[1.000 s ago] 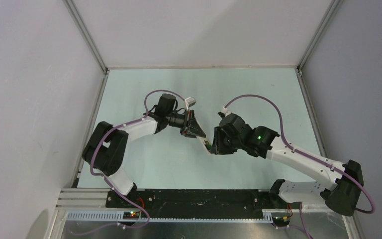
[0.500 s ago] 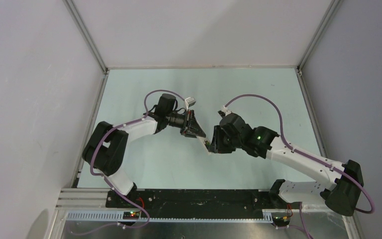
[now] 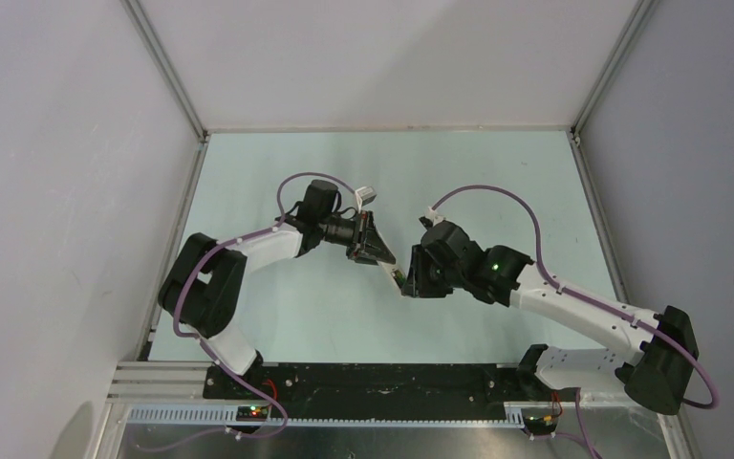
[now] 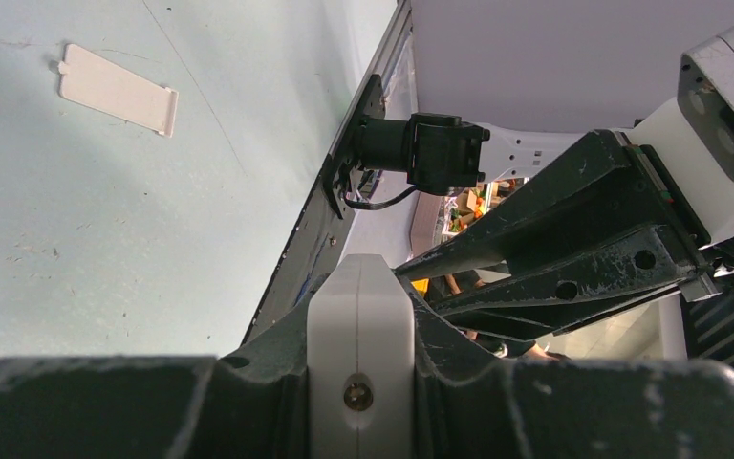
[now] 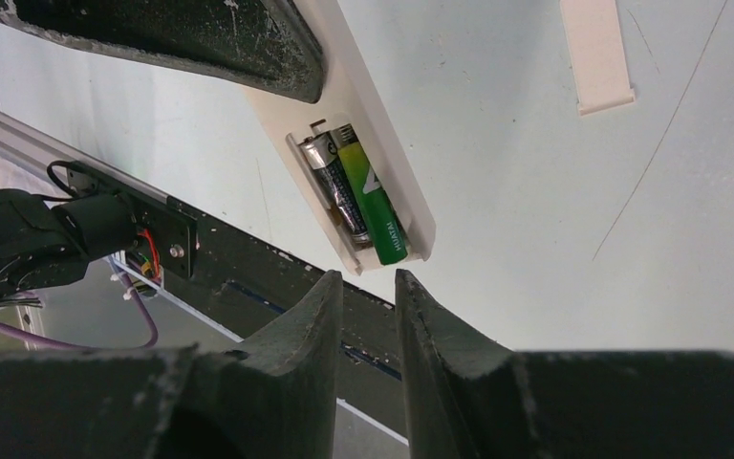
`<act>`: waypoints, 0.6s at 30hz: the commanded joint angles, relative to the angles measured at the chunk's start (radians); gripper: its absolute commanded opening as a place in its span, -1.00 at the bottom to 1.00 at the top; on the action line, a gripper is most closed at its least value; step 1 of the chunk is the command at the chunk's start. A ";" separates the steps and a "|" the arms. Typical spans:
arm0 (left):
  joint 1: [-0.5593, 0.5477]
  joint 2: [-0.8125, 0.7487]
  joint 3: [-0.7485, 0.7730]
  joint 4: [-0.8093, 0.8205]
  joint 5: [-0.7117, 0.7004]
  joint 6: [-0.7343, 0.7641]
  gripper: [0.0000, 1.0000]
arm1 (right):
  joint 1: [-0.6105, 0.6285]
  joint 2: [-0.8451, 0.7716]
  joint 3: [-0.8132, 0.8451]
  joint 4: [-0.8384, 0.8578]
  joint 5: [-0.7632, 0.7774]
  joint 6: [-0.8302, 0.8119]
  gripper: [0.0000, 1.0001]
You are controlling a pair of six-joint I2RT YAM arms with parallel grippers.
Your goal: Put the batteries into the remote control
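My left gripper (image 3: 375, 251) is shut on the white remote control (image 3: 395, 274) and holds it off the table. In the left wrist view the remote's end (image 4: 360, 335) sits clamped between the fingers. In the right wrist view the remote (image 5: 382, 124) shows its recessed bay. The blackish battery (image 5: 333, 186) and the green battery (image 5: 375, 206) lie side by side in it. My right gripper (image 5: 370, 282) is just below the remote's end, its jaws a narrow gap apart and empty. It also shows in the top view (image 3: 413, 275).
A flat white battery cover (image 4: 118, 88) lies on the pale green table; it also shows in the right wrist view (image 5: 597, 53). The black base rail (image 3: 373, 378) runs along the near edge. Grey walls enclose the table (image 3: 497, 172) on three sides.
The right arm has shifted very slightly. The left arm and the remote stay where they were.
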State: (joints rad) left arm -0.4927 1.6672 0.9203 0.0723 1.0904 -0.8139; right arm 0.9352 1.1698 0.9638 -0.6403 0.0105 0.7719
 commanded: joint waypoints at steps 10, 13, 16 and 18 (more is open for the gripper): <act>-0.003 -0.009 0.029 0.026 0.012 -0.016 -1.00 | 0.003 0.015 -0.003 0.065 0.008 0.023 -0.50; -0.003 -0.008 0.027 0.026 0.015 -0.015 -0.99 | -0.001 0.022 -0.003 0.072 0.006 0.023 -0.50; -0.004 -0.008 0.025 0.026 0.018 -0.013 -0.99 | -0.003 0.026 -0.004 0.078 0.007 0.023 -0.51; -0.003 -0.008 0.025 0.026 0.019 -0.012 -1.00 | -0.007 0.029 -0.003 0.083 0.005 0.020 -0.52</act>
State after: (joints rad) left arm -0.4923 1.6672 0.9203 0.0723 1.0828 -0.8139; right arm 0.9360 1.1915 0.9623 -0.6067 0.0101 0.7856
